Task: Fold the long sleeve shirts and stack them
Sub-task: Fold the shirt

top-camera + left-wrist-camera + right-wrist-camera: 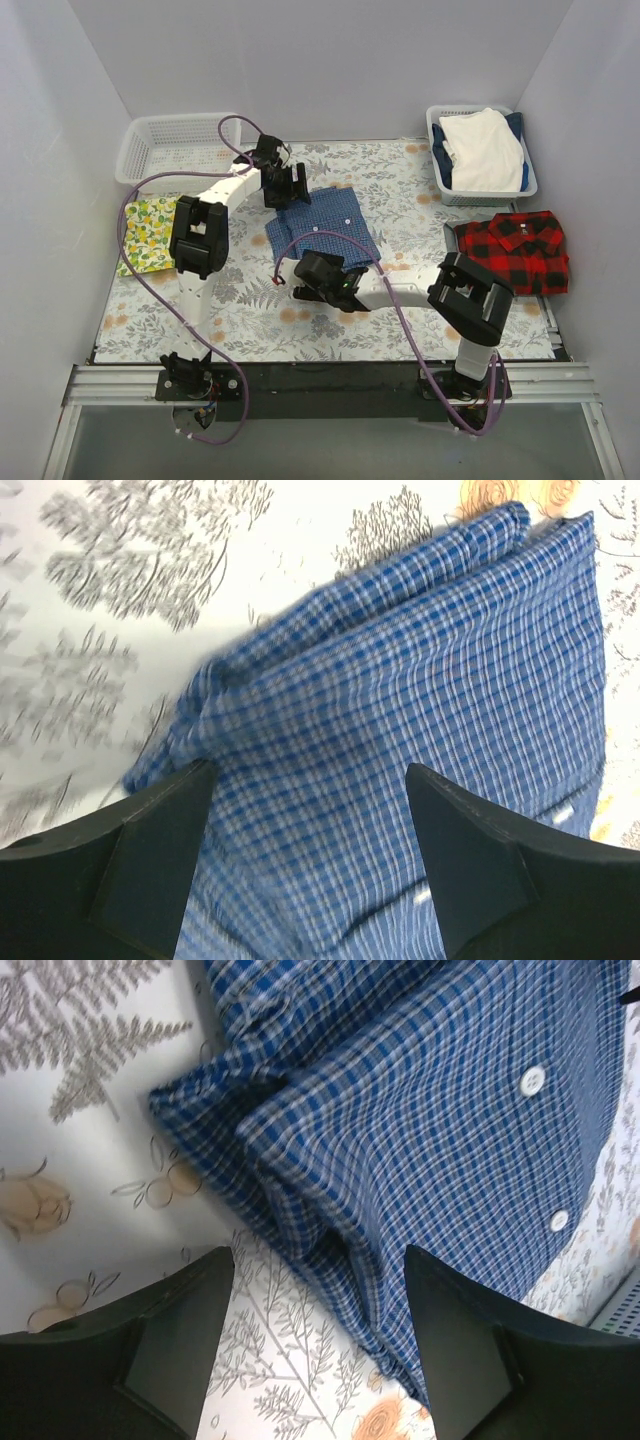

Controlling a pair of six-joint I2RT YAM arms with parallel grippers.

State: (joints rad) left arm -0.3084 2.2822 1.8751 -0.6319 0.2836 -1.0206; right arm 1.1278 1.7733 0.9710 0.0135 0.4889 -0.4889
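Observation:
The blue fine-check shirt point(325, 225) lies folded in the middle of the table. The red-and-black plaid shirt point(515, 252) lies folded at the right. My left gripper point(288, 190) is open over the blue shirt's far left corner; in the left wrist view the gripper point(310, 772) has the blue cloth point(430, 670) spread between its fingers. My right gripper point(316, 270) is open at the shirt's near edge; in the right wrist view the gripper point(320, 1252) straddles the folded edge of the buttoned cloth point(430, 1110). Neither holds anything.
An empty white basket point(170, 150) stands at the back left. A basket point(440, 185) at the back right holds a white garment point(483, 148). A yellow lemon-print cloth point(148, 232) lies at the left. The tablecloth point(250, 310) has a leaf print.

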